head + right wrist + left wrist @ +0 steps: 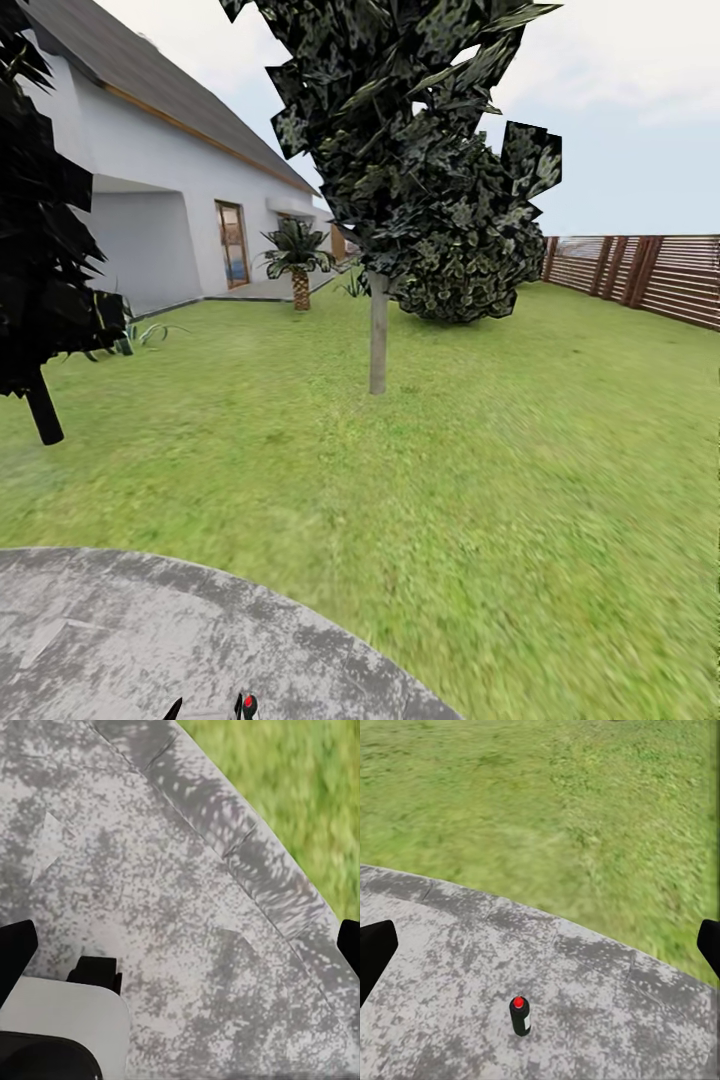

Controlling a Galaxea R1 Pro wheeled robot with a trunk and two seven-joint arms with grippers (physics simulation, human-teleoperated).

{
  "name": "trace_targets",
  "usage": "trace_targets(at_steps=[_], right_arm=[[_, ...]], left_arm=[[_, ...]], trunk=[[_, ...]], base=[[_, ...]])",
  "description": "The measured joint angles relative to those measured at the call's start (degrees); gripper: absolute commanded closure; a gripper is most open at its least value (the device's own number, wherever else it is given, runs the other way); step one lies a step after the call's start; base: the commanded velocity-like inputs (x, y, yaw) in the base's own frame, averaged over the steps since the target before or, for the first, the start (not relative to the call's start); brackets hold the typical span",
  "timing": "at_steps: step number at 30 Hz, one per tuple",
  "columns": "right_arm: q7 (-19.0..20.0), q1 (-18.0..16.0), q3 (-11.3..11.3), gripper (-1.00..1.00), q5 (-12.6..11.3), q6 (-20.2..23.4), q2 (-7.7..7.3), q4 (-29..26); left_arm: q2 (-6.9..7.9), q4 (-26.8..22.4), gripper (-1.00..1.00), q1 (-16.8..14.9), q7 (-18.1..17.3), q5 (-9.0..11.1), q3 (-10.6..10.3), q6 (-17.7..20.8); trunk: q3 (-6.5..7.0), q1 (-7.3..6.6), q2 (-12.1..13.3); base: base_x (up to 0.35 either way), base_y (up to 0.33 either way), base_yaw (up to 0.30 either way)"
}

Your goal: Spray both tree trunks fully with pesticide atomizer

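Note:
The pesticide atomizer (520,1015) stands upright on a grey stone slab (442,945), a small black bottle with a white label and a red tip. My left gripper (540,952) hangs above it, open, its black fingertips (375,954) at the picture's two sides and apart from the bottle. In the head view the atomizer's red tip (246,705) peeks in at the bottom edge. My right gripper (180,949) is open over the same stone slab (187,870), holding nothing. One tree (400,120) rises mid-lawn on a straight bare grey trunk (378,340).
A dark conifer with a black stem (44,412) stands at the left. A white house (150,200) and a low palm (298,262) are behind; a wooden slat fence (650,272) runs at the right. A dark bush (470,270) sits behind the tree. My white base (60,1024) shows by the right gripper.

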Motion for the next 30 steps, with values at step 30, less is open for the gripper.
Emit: trace_targets(at_steps=[30], right_arm=[[-0.01, 0.0, 0.02, -1.0, 0.24, -0.15, 0.19, -0.34]], left_arm=[[0.0, 0.0, -1.0, 0.0, 0.0, 0.0, -0.01, 0.0]], trunk=[[-0.35, 0.0, 0.0]], base=[[0.0, 0.0, -0.004]])
